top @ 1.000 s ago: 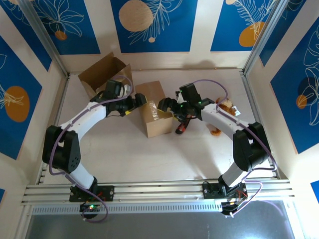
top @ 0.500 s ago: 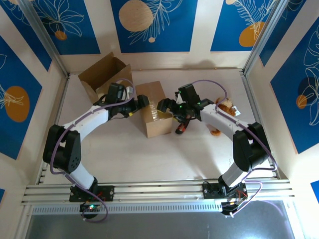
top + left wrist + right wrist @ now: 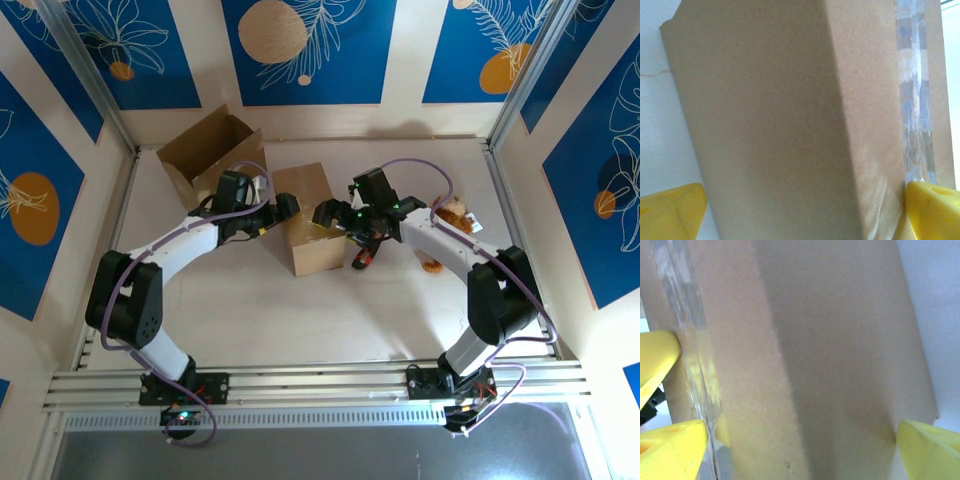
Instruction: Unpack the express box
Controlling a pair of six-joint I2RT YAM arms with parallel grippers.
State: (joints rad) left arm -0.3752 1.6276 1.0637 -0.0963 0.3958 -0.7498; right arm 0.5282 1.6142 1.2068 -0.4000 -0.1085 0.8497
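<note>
The sealed express box (image 3: 312, 238) stands near the middle of the table (image 3: 300, 310) with its clear tape seam (image 3: 912, 100) unbroken, and the two arms close on it from opposite sides. The left gripper (image 3: 284, 206) has its jaws spread wide astride one end of the box, one yellow fingertip (image 3: 932, 210) touching the taped edge. The right gripper (image 3: 327, 212) is likewise wide open around the other end — neither looks clamped on the cardboard. The main risk is the two grippers meeting, since they work the same seam at close quarters. A push from one could also shove the box, probably light, into the other or skid it across the table. A fingertip dragged along the tape may crease or tear the cardboard rather than lift the seal. A red-handled tool (image 3: 362, 256) lies just beside the box under the right arm — a sweep of that wrist could knock it away.
</note>
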